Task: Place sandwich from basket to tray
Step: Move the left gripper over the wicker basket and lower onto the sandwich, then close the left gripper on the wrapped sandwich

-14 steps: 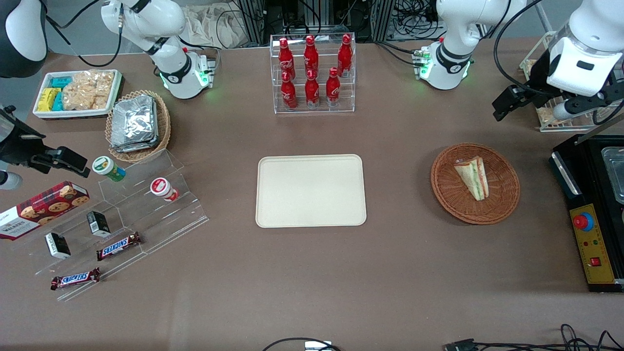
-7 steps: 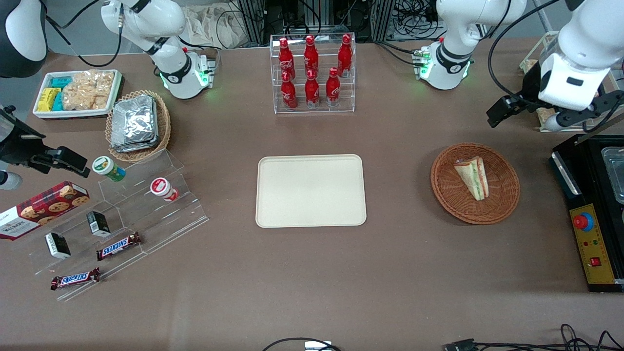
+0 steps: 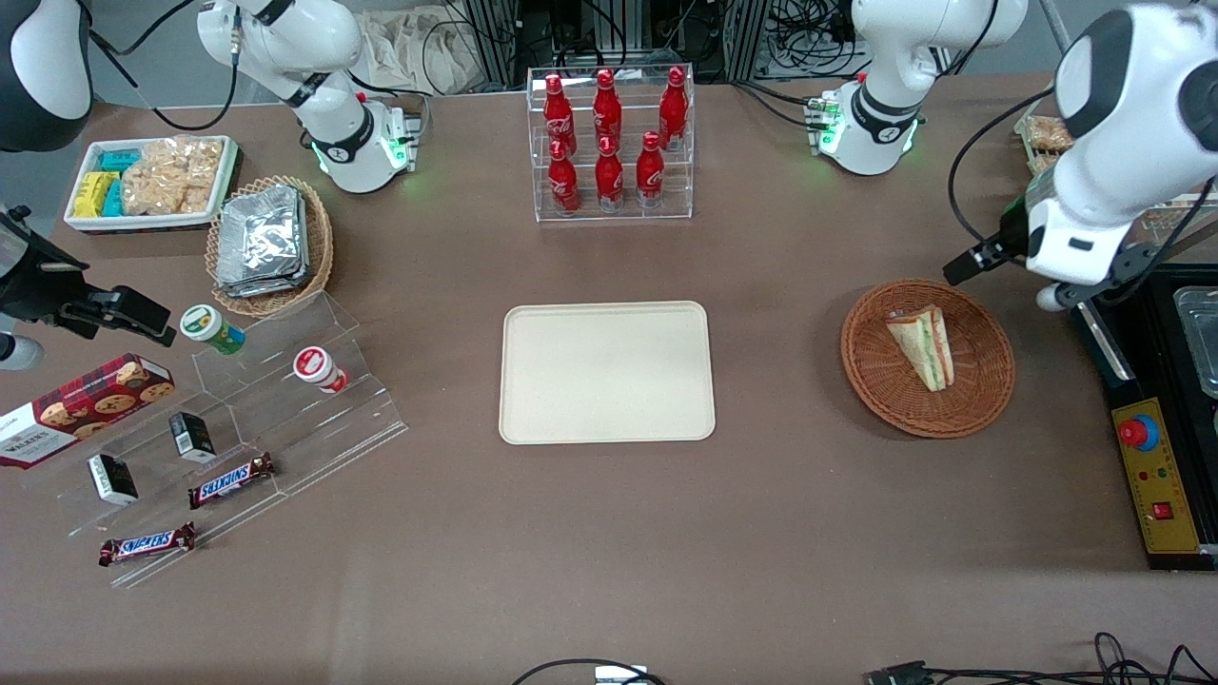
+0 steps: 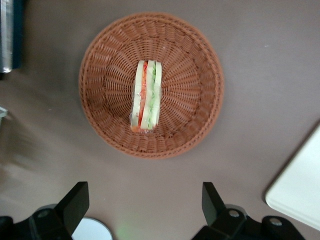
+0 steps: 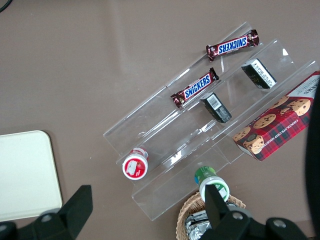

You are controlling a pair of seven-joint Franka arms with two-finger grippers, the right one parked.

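Wicker basket [image 3: 861, 371] [image 4: 200, 115], reddish-brown, sits on the desk [image 3: 761, 533] toward the working arm's end. It holds the sandwich [image 3: 921, 347] [image 4: 146, 95], which lies near its centre with the filling edge up and the narrow tip nearer the front camera. Tray [image 3: 606, 371] [image 4: 300, 185], cream-beige, lies at mid-desk, well apart from the basket, w/ nothing on it.

Status: approach phase. Left gripper [image 4: 143, 186] hangs high above the desk, offset from the basket rim and slightly farther from the front camera than the basket. Jaws are wide apart and hold nothing. No contact w/ basket or sandwich.

Procedure for the current step (est.):
1. Translate the gripper until the sandwich sits centred between the jaws in the wrist view. Do not descend before that.
2. Jaw axis appears to run across the bread faces, i.e. the thin dimension. No major wrist rotation should be req'd.
3. Descend vertically. Aim approx. mid-length of the wedge, not at the narrow tip, so both jaws meet flat bread.
4. Stop before the fingertips reach the weave. The basket is shallow and light, so it is likely to shift if struck.
5. Close gently. The bread is soft and the wrap looks slippery, so excess force will likely crush it and too little may let it slip.

Caution: keep the jaws inside the rim during descent.
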